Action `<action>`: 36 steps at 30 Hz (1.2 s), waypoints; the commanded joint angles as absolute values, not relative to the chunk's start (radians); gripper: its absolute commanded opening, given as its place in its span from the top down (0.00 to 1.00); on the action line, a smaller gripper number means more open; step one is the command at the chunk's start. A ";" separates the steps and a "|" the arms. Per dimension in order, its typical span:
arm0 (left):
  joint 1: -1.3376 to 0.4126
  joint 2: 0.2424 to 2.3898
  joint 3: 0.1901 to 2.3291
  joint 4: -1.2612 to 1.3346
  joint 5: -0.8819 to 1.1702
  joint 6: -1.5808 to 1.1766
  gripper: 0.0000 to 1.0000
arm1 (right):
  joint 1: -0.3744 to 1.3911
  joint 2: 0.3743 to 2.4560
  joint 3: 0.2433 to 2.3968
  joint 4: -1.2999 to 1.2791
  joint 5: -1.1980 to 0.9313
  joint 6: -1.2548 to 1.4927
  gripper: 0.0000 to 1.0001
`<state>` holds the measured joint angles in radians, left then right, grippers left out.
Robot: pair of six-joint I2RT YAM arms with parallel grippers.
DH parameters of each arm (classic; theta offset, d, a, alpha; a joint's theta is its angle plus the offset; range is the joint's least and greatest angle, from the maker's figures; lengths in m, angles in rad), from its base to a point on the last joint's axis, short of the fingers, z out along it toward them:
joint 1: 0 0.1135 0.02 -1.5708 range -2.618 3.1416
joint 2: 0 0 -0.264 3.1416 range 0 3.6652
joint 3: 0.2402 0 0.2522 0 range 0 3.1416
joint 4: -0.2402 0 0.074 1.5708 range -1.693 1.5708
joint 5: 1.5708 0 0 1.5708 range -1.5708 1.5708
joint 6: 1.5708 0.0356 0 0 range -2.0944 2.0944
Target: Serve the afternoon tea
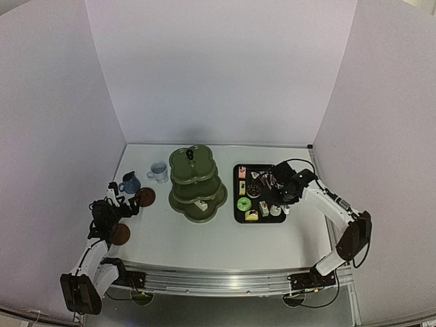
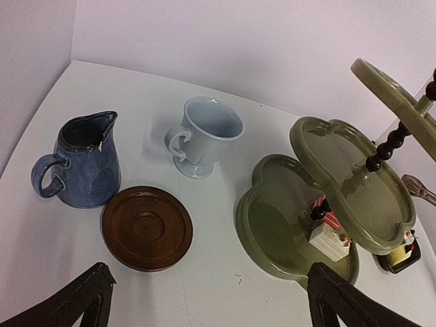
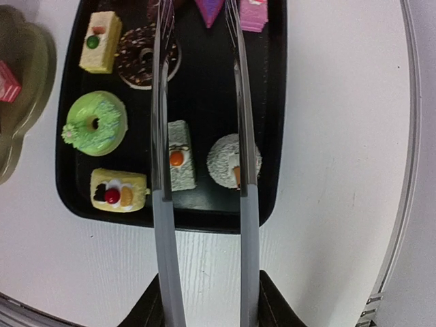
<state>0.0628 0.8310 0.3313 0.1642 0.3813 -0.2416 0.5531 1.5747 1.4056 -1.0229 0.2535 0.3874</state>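
Observation:
The dark green three-tier stand [image 1: 196, 180] rises mid-table, with a white and pink cake [image 2: 330, 238] on its bottom tier. Left of it are the dark blue jug [image 2: 85, 160], the pale mug [image 2: 204, 136] and a brown saucer [image 2: 146, 227]. A second saucer [image 1: 120, 234] lies nearer the left arm. My left gripper [image 2: 210, 272] hangs open over the bare table beside the two saucers. My right gripper [image 3: 208, 306] is shut on the metal tongs [image 3: 160, 136]. The tongs' arms reach over the tray's cakes, straddling a grey-white slice [image 3: 179, 163], and their tips are out of frame.
The black tray [image 3: 204, 211] holds several cakes, among them a green doughnut [image 3: 95, 122], a chocolate doughnut [image 3: 143, 54] and a yellow fruit-topped slice [image 3: 119, 191]. The table's metal edge [image 3: 402, 204] runs close to the tray's right. White walls enclose the table.

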 commanded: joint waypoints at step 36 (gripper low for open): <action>0.068 0.857 0.368 0.167 0.365 -0.183 0.00 | 0.410 1.790 1.630 -1.098 0.332 0.281 1.00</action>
<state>0.0628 0.8711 0.3328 0.1575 0.3705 -0.1982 0.4149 1.8534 1.5663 -1.0497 0.2721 0.2847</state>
